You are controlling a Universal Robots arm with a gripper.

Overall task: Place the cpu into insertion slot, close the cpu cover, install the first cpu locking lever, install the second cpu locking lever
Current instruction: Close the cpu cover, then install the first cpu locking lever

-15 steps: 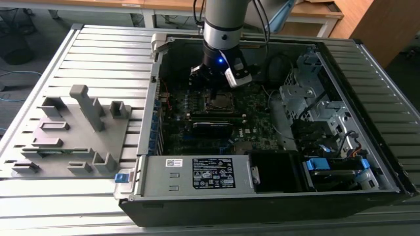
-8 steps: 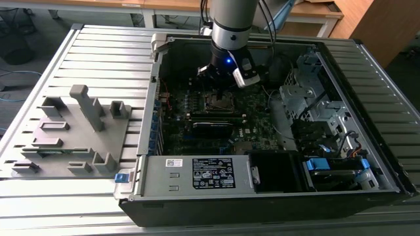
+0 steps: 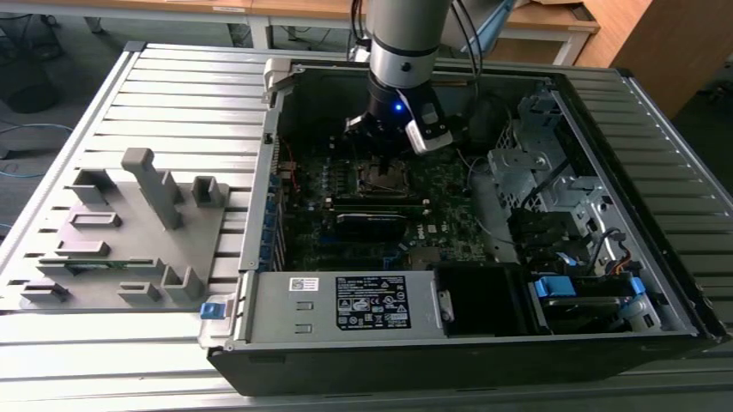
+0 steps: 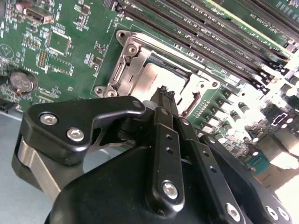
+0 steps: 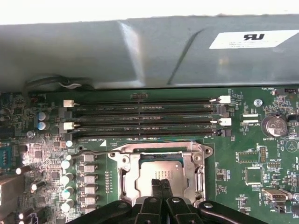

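Note:
The insertion slot (image 3: 384, 176) sits mid-board inside the open computer case. In both wrist views the cpu (image 5: 163, 169) (image 4: 154, 80) lies in it, its grey top showing through the cut-out. The silver cpu cover (image 5: 127, 169) (image 4: 125, 65) lies flat around it. A thin wire lever (image 5: 93, 151) runs along one side of the socket, and a hooked lever end (image 4: 190, 103) shows at another side. My gripper (image 5: 161, 184) (image 4: 164, 93) (image 3: 387, 144) hangs just over the socket's edge, its black fingers pressed together with nothing between them.
Long black memory slots (image 5: 145, 116) run beside the socket, with the grey power supply box (image 5: 140, 51) beyond them. A coin battery (image 5: 273, 125) and capacitors (image 5: 67, 179) flank the socket. A drive cage (image 3: 538, 163) fills the case's right in the exterior view. A grey fixture plate (image 3: 126, 232) lies left of the case.

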